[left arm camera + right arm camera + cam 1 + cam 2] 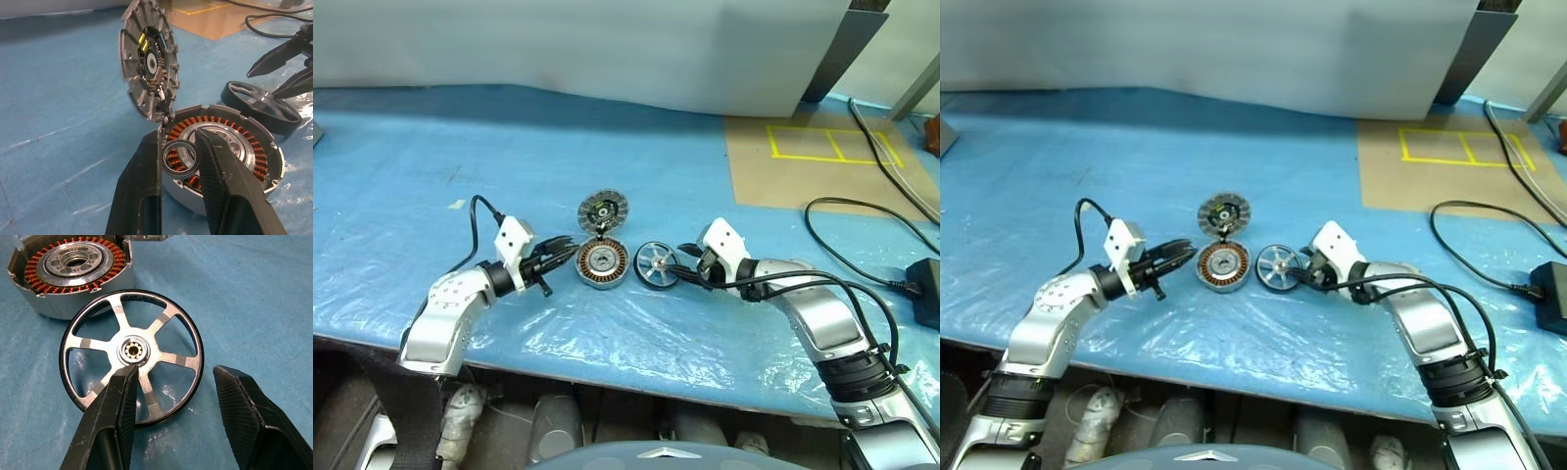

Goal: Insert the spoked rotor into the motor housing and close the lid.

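Note:
The motor housing (pixel 601 262) lies on the blue sheet, its copper windings facing up. Its lid (pixel 599 211) stands tilted open at the housing's far edge, inner side showing. The spoked rotor (pixel 657 264) lies tilted just right of the housing. My left gripper (pixel 563 255) reaches level toward the housing's left rim. In the left wrist view its fingers (pixel 142 186) are shut on a small thin metal ring (pixel 172 171) just above the housing (pixel 234 147). My right gripper (pixel 175 369) stands open at the rotor (pixel 159 323), one fingertip over the hub.
Black cables (pixel 862 225) and a black adapter (pixel 925 289) lie at the right. A brown board with yellow tape (pixel 822 157) sits at the back right. The table's front edge (pixel 636 377) runs close below both arms. A grey panel closes off the back.

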Robot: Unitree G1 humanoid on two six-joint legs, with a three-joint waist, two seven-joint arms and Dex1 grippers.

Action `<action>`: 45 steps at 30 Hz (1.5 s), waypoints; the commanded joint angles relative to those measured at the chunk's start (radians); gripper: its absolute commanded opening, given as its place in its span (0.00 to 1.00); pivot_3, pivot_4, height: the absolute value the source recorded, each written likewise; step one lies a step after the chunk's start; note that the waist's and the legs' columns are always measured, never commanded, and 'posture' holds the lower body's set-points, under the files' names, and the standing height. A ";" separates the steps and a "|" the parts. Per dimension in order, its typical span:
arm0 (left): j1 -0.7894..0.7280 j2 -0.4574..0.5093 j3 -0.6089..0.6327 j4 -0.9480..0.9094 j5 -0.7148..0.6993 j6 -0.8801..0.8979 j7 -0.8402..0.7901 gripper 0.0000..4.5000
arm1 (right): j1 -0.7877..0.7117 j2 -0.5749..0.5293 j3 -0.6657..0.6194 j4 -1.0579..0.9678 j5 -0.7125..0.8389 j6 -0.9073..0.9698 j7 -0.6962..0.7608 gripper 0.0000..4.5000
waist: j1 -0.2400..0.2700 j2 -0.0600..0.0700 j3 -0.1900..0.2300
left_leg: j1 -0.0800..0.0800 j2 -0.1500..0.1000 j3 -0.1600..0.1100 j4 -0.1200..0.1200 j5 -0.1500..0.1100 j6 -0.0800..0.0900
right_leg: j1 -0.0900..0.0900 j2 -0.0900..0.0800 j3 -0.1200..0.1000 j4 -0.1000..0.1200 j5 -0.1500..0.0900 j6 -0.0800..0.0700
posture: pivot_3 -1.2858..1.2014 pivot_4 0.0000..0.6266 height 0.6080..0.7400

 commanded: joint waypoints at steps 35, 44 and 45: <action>-0.118 -0.082 -0.159 0.295 0.148 -0.287 -0.108 0.15 | 0.071 0.008 -0.100 -0.160 0.096 0.025 -0.044 0.55 | 0.002 0.000 0.000 | 0.003 0.000 0.000 0.002 0.000 0.000 | 0.003 0.000 0.000 0.001 0.000 0.000 | 0.52 0.24 1.00; -0.136 -0.103 -0.148 0.332 0.162 -0.312 -0.088 0.15 | 0.100 0.005 -0.081 -0.168 0.083 0.021 -0.059 0.55 | 0.002 0.000 0.000 | 0.003 0.000 0.000 0.002 0.000 0.000 | 0.003 0.000 0.000 0.002 0.000 0.000 | 0.52 0.24 1.00; -0.137 -0.104 -0.148 0.330 0.159 -0.308 -0.087 0.15 | 0.103 0.005 -0.081 -0.170 0.082 0.021 -0.061 0.55 | 0.002 0.000 0.000 | 0.003 0.000 0.000 0.002 0.000 0.000 | 0.003 0.000 0.000 0.002 0.000 0.000 | 0.52 0.24 1.00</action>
